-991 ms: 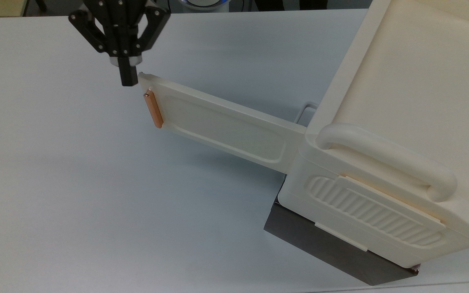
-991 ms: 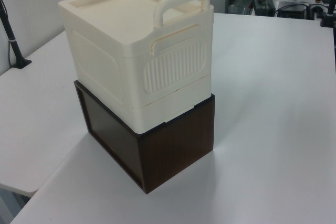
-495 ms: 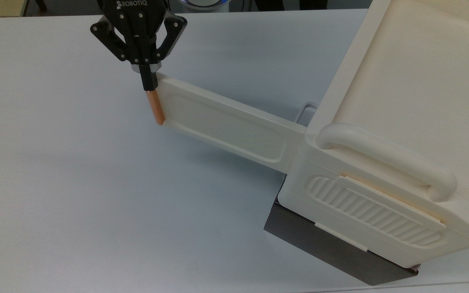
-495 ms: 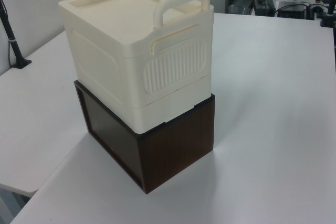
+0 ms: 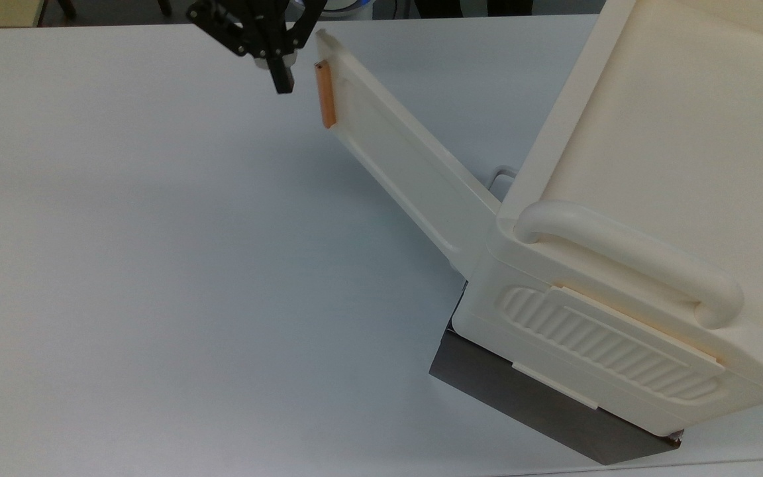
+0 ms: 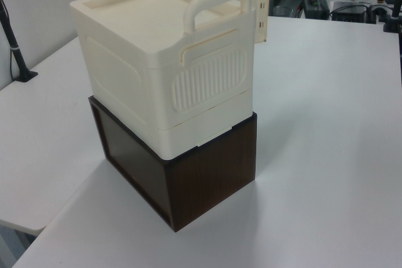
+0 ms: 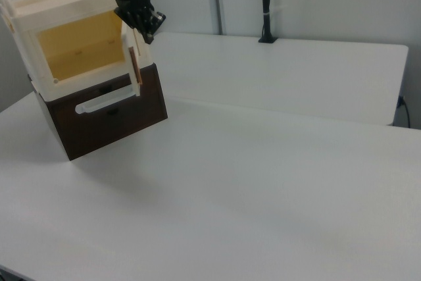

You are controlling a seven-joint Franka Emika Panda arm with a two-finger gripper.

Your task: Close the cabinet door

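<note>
Cream plastic made up the cabinet door, which stood partly open, swung out from the cabinet near the tabletop's far edge in the top view, its orange handle at the free end. Our gripper hung just beside that handle, fingers pressed together into one black tip and holding nothing. We judged the risk plain: a narrow tip pushing a smooth panel could slide off the free end or catch behind the handle, leaving the door ajar. A hard shove might also shift the cabinet on the dark brown box beneath.
</note>
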